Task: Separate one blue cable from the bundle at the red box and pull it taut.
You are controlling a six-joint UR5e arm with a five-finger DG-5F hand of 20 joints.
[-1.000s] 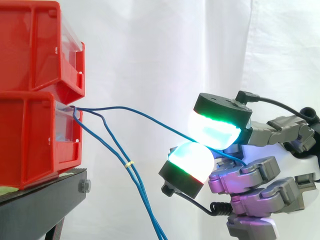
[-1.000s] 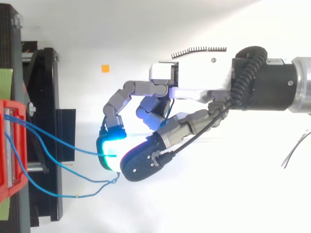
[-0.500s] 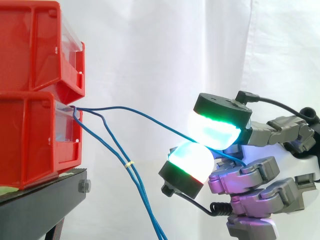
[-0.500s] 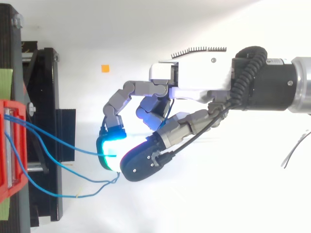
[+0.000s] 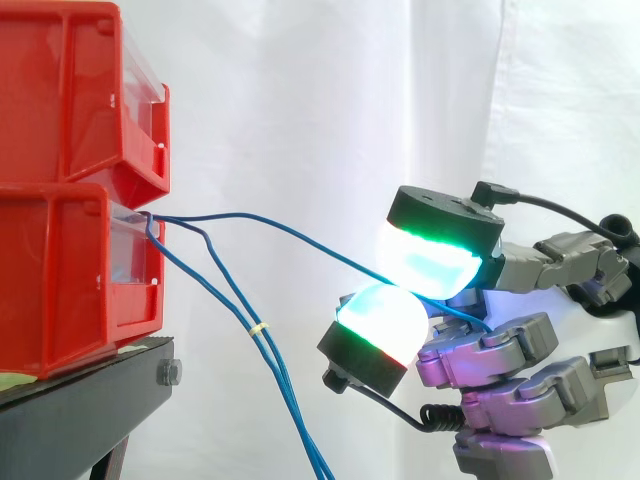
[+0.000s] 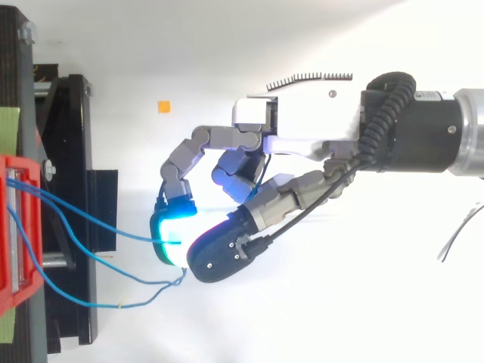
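Cable: the single blue cable point(image 5: 290, 233) leaves the front lip of the lower red bin point(image 5: 60, 280) at the left. It runs right in a shallow curve, not quite straight, and goes in between two of my glowing fingertips point(image 5: 430, 262). A short length comes out again on the right of the pads, toward my palm. From above, the same cable point(image 6: 98, 224) crosses the open gap from the bin to my pads.

Hand: my hand point(image 6: 295, 121) sits to the right, well apart from the bins. My fingers are curled, with the thumb and one finger closed pad to pad on the cable. My other fingers are folded below them and grip nothing.

Bundle: the other blue cables point(image 5: 291, 400) drop from the same lip, down and to the right, out past the bottom edge. A yellow tie point(image 5: 259, 327) binds them. They hang left of and below my fingertips.

Bins: the upper red bin point(image 5: 70, 90) is stacked on the lower one, and both fronts face right. The lower bin has a clear front panel with blue cable behind it. I cannot tell what else it holds.

Stand: the black stand point(image 5: 80, 400) carries the bins at the left.

Room: a white curtain point(image 5: 330, 100) hangs behind everything. From above, a small orange square point(image 6: 164, 106) lies on the white floor, on the far side of my fingers.
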